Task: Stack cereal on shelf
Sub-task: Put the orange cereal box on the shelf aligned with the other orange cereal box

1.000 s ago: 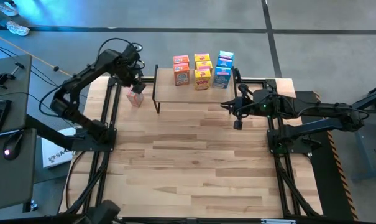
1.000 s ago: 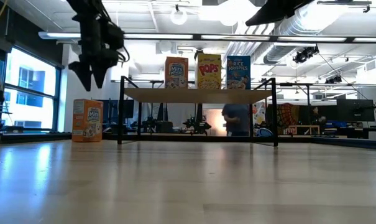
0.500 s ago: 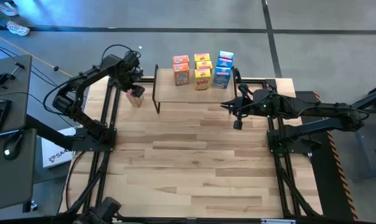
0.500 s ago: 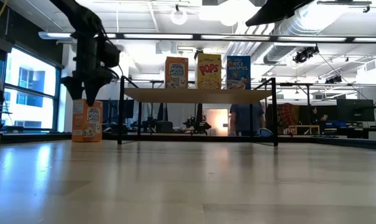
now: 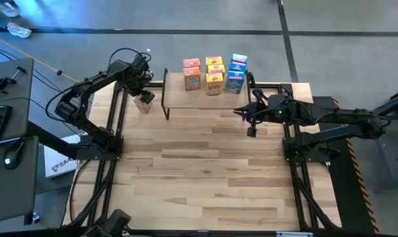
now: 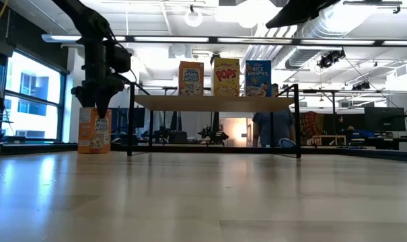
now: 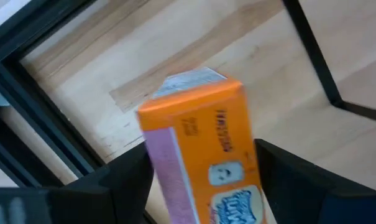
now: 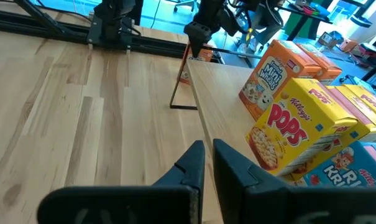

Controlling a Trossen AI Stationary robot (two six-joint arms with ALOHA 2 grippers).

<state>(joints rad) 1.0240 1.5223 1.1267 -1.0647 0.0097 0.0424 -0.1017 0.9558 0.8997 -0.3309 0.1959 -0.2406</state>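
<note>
One orange cereal box (image 7: 200, 143) stands upright on its base on the table, just left of the shelf (image 5: 199, 99). My left gripper (image 6: 95, 102) points straight down over it. It is open, with one finger on each side of the box's top, and I see no touch. On the shelf stand rows of orange (image 5: 191, 74), yellow (image 5: 214, 74) and blue (image 5: 237, 72) boxes. My right gripper (image 8: 208, 155) is shut on nothing and hovers by the shelf's right end.
Black frame rails (image 5: 114, 125) run along the table's left and right sides. The shelf's thin black legs (image 6: 130, 121) stand close to the orange box. The table's near half (image 5: 205, 178) is bare wood. A person (image 6: 274, 124) stands in the room behind.
My left gripper has come down onto the orange box, from well above it until its open fingers stand on either side of the box's top. The box has stayed where it was.
</note>
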